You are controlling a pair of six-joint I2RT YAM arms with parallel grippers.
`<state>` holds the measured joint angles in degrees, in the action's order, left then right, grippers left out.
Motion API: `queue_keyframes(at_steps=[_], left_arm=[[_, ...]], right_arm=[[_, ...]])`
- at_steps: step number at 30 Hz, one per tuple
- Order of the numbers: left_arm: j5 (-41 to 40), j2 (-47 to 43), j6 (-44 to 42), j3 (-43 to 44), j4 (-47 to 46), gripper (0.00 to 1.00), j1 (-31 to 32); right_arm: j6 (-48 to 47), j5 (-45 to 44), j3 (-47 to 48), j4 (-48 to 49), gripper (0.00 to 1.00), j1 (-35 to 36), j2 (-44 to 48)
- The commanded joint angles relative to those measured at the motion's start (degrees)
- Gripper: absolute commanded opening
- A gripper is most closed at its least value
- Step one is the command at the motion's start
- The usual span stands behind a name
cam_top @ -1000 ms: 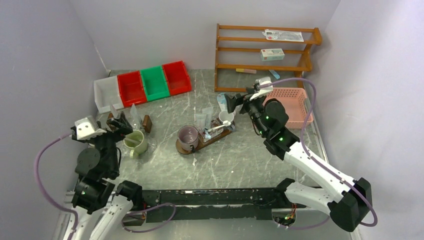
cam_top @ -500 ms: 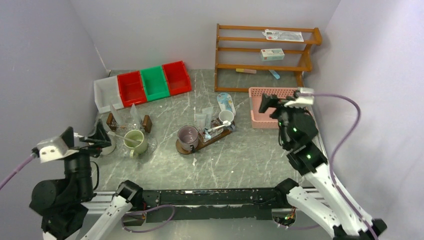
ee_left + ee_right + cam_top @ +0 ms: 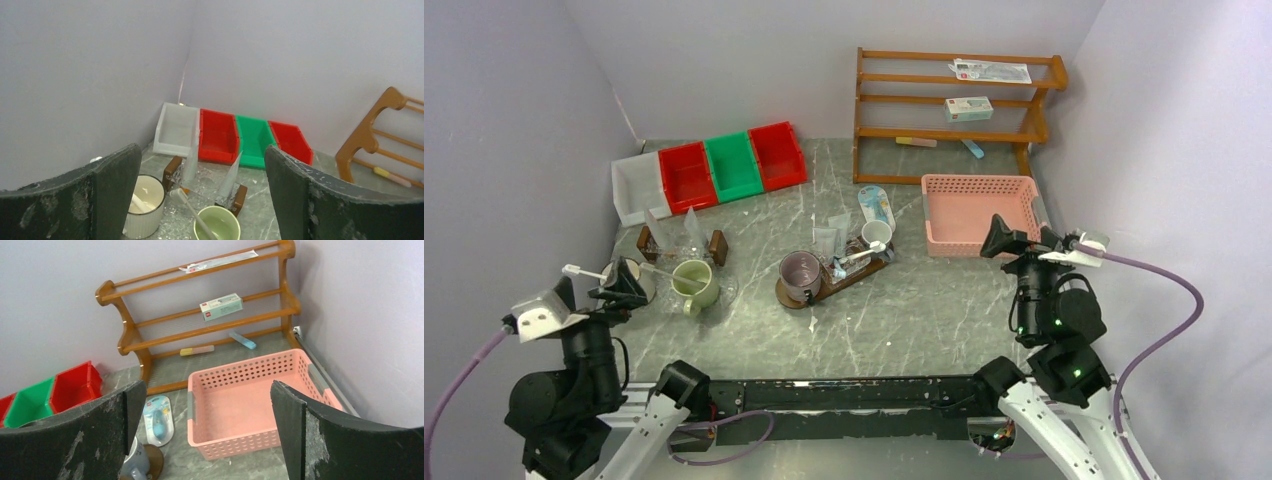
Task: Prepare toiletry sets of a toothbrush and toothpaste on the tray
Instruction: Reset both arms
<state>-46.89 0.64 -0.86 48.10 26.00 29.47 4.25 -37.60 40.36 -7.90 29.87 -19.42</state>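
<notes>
tray (image 3: pixel 849 275) mid-table, far from both jaws

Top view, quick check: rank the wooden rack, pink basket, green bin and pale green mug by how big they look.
1. wooden rack
2. pink basket
3. green bin
4. pale green mug, smallest even though it sits nearer the camera than the bin

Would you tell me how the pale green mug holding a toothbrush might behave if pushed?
The pale green mug looks squat and wide-based, so it would probably slide rather than tip. It seems glazed, so possibly slippery and breakable. Its toothbrush only leans on the rim and may fall out.
</notes>
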Motion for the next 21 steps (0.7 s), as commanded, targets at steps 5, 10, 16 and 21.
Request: queue_keyframes(at_steps=[5,10,16,21], left_arm=[[-3.33,-0.52,5.07,-4.95,-3.58,0.97,0.38],[-6.37,-0.50,9.41,-7.57,-3.43,0.97,0.34],[-6.46,-0.49,9.02,-10.60,-5.16,0.97,0.33],[-5.91,-0.49,9.59,-10.90,-5.07,0.97,0.31]], right_arm=[[-1.01,-4.55,-5.09,0.27,1.00,-0.25,6.93],[-1.46,-4.15,-6.49,1.63,1.00,-0.25,9.42],[-2.00,-2.40,-7.05,1.69,1.00,-0.25,10.17],[-2.44,-1.46,-6.94,1.82,1.00,-0.27,10.28]])
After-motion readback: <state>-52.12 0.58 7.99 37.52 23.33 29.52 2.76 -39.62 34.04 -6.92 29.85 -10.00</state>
